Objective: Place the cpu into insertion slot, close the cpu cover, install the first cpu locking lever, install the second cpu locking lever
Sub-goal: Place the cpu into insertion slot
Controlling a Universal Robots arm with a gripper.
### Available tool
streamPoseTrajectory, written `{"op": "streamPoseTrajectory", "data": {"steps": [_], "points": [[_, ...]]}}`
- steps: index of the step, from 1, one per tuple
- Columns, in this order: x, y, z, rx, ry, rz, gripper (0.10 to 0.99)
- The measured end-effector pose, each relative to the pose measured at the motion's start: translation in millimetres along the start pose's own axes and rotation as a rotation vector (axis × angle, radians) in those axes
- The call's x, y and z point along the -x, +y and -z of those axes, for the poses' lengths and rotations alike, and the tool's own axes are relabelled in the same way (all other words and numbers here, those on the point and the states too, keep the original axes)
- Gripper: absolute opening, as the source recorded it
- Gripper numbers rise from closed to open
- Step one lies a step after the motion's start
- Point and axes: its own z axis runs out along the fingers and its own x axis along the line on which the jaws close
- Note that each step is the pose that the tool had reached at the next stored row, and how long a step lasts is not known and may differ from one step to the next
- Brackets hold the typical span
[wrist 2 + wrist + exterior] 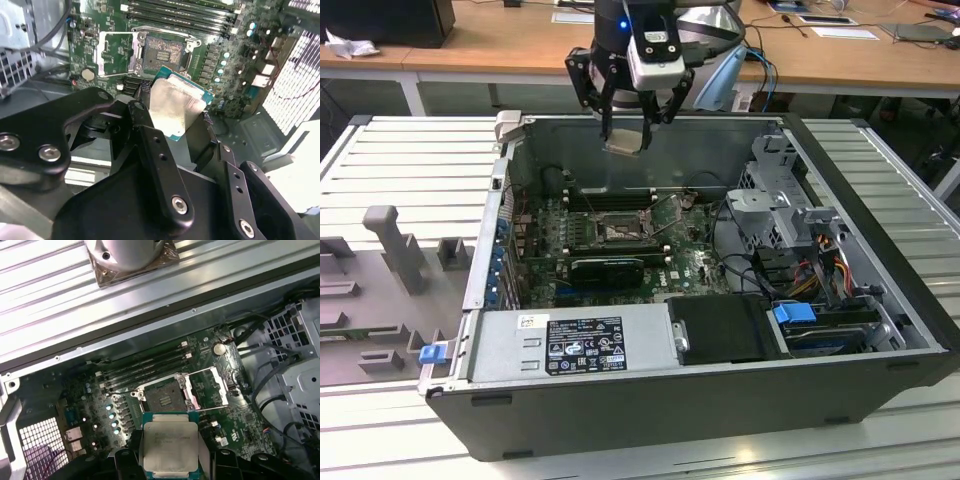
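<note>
While the gripper point(623, 130) hangs over the motherboard of the pc case point(880, 200) in the exterior view, it pinches the cpu point(623, 143), well above the insertion slot point(617, 231) mid-board.

Second wrist view: cpu clamped by opposite edges betw. fingers point(152, 150). Slot bare, cpu cover point(116, 55) swung open beside it.

First wrist view: cpu level-ish, well apart from slot, not seated.

Risks, my read: offset or tilt at touchdown could bend socket pins. Thin edge grip may slip. Wrong rotation vs. slot keys means no seat. Cover could snag descent.
</note>
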Motion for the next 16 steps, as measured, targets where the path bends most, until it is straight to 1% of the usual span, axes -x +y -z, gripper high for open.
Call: {"op": "streamPoseTrajectory", "data": {"steps": [4, 8, 16], "points": [[0.0, -0.1, -1.5, 0.002, -0.0059, -0.066, 0.529], [0.1, -0.5, -6.0, 0.0, -0.0071, -0.072, 0.529], [0.1, -0.6, -7.0, 0.0, -0.0076, -0.078, 0.529]]}}
